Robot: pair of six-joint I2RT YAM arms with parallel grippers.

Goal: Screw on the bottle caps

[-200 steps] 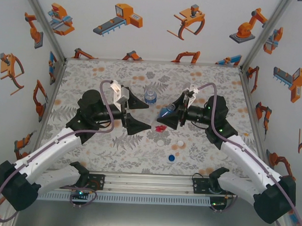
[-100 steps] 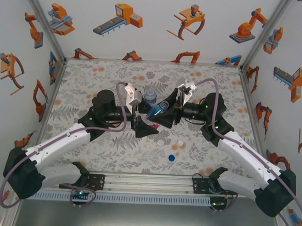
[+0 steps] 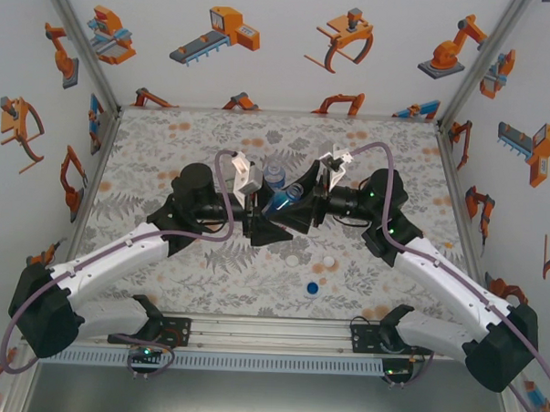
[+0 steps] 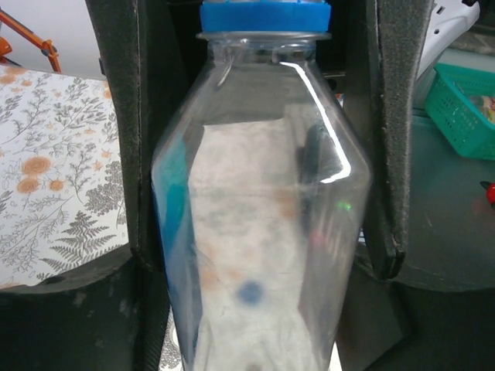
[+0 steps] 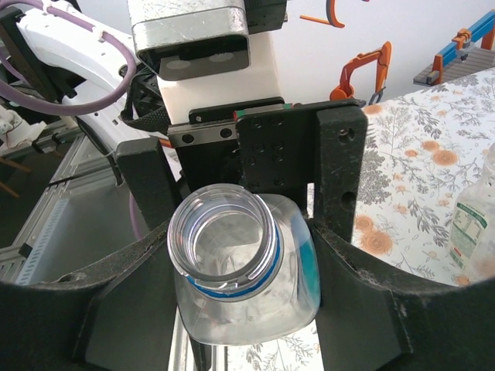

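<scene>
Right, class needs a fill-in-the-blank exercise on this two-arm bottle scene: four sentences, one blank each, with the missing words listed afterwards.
1. The blue-tinted bottle, held between both arms' jaws, has no ____ on its mouth.
2. The number of loose caps lying on the table is ____.
3. Two of them are white; the one nearest the arm bases is ____.
4. The water bottle behind the jaws stands ____.
Missing words: cap; three; blue; upright.

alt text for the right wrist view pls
An uncapped clear bottle with a blue neck ring sits in the right gripper, its open mouth toward the camera. The left gripper flanks its far end, above the floral table.
</scene>
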